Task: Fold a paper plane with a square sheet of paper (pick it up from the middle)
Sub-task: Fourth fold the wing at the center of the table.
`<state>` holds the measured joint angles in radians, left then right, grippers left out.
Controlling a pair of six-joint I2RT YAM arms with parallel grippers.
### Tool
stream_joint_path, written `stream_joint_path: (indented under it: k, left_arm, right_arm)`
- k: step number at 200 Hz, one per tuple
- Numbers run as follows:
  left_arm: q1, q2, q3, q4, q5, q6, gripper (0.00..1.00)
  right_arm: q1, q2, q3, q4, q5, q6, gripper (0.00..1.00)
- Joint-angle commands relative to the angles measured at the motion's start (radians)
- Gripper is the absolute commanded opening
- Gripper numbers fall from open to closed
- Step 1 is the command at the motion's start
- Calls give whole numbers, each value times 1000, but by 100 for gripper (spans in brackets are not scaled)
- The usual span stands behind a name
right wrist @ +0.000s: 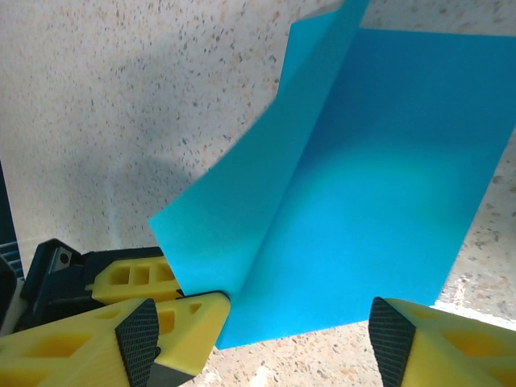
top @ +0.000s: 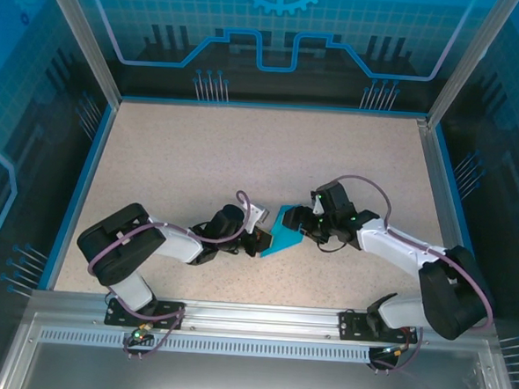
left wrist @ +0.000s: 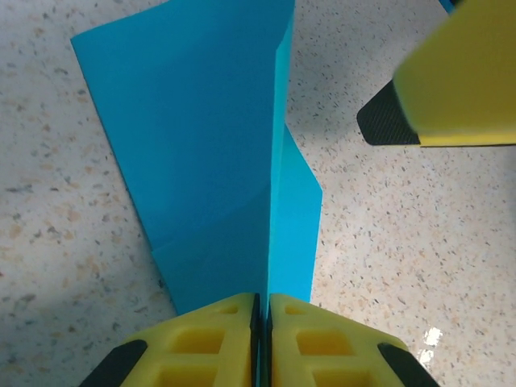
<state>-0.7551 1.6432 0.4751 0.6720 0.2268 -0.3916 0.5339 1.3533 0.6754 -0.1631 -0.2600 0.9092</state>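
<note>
Left gripper (left wrist: 262, 313) pinched shut on the folded paper (left wrist: 201, 121) at its centre crease, mid-table, near side. Right gripper (right wrist: 266, 334) wide open, empty, just beside. Paper likely light, limp, easily creased; best gripped at the fold.

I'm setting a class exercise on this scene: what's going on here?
The left gripper is shut on the partly folded teal-blue paper sheet, pinching it at a crease over the speckled table. The right gripper is open, its fingers spread at the sheet's far edge, gripping nothing.
</note>
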Motion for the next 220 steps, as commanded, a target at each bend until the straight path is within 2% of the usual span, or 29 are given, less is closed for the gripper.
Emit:
stream_joint_path:
  k: [1,36,70,137,220]
  left_arm:
    - [-4,-11,37,-38,44,-105,13]
    - [-6,25,42,-17,58,-166,12]
    - [-5,37,55,-25,78,-167,13]
    - [-5,67,87,-69,111,-180,12]
    - [-4,91,125,-130,120,-189,12]
  right_arm:
    - [-12,19,-12,53,-40,-69,71]
    - [-14,63,-12,92,-51,-83,66]
    - [-13,132,19,89,-67,-106,61]
    - [-19,196,24,133,-85,-88,60]
    - [-40,199,3,148,-58,-62,59]
